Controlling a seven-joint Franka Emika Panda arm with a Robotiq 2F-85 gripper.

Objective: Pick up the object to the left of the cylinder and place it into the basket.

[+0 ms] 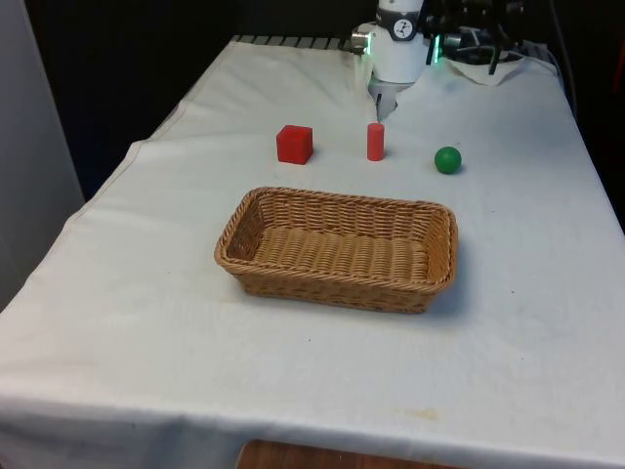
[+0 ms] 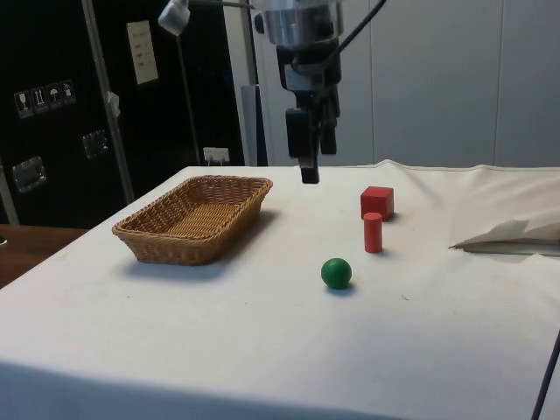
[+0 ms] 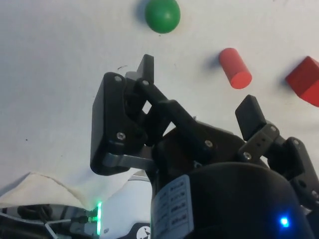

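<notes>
A red cube (image 1: 294, 144) (image 2: 377, 201) (image 3: 306, 79) sits on the white cloth, at the front view's left of an upright red cylinder (image 1: 375, 142) (image 2: 373, 232) (image 3: 235, 68). A green ball (image 1: 447, 159) (image 2: 336, 273) (image 3: 162, 14) lies on the cylinder's other side. The wicker basket (image 1: 342, 198) (image 2: 157, 236) stands nearer the camera than this row, with nothing in it. My gripper (image 1: 381, 109) (image 2: 309, 171) (image 3: 197, 87) hangs above the cloth near the green ball. It is open and holds nothing.
A crumpled white sheet (image 1: 493, 68) (image 2: 512, 234) lies at the far end near the robot base. The cloth falls away at the table's left edge (image 1: 146, 147) in the front view.
</notes>
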